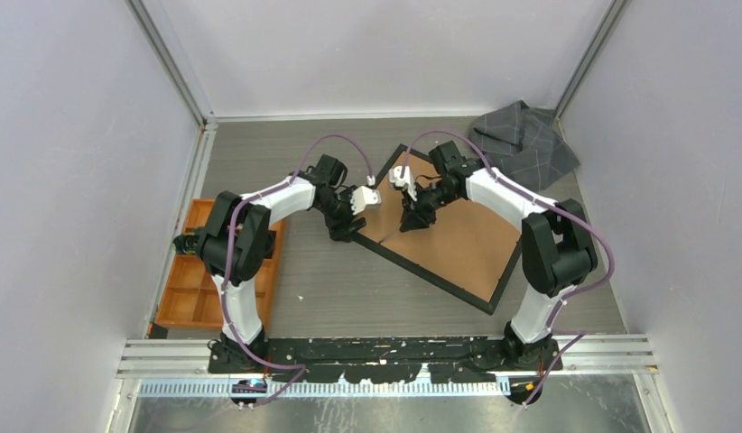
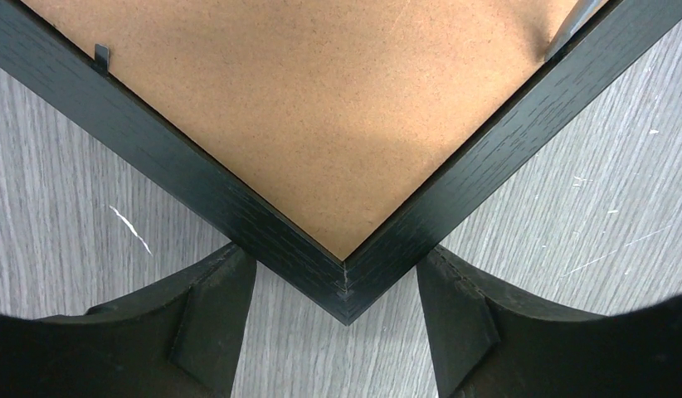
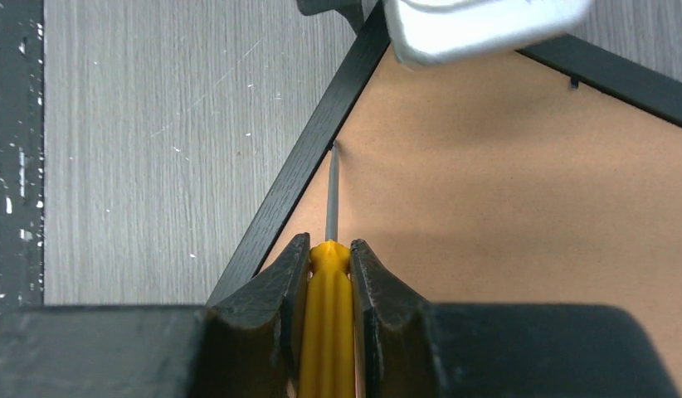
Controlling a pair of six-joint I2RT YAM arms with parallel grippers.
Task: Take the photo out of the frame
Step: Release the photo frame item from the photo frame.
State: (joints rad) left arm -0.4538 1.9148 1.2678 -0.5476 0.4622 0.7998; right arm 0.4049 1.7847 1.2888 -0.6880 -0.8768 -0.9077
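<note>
The frame (image 1: 449, 248) lies face down on the table (image 1: 331, 289), a little toward 3 o'clock of the middle and turned like a diamond, with its brown board (image 2: 321, 124) facing up. The photo can't be seen from any angle; I'd judge it is shut in under that board. The left claw (image 2: 336, 323) has its fingers apart, one on each side of the frame's 9 o'clock corner. They are near the black edges, but I can't tell whether they touch. The right claw (image 3: 329, 278) is clamped on a yellow screwdriver (image 3: 328, 348), whose thin tip meets the seam where the board joins the black edge near the 9 o'clock corner. I can't make out whether a metal tab (image 2: 101, 56) like the one further along sits under it. The worry is the prying. With the left claw loose, a shove from the blade could slide or spin the whole frame toward 9 o'clock instead of bending anything. A steep tip could skid off the seam and gouge the board, or dig through it into the photo beneath. The smooth handle might also twist between the fingers under side load and lose its aim. An orange tray (image 1: 200, 271) at 9 o'clock and a grey cloth (image 1: 525, 140) at 1 o'clock are well apart from all this.
</note>
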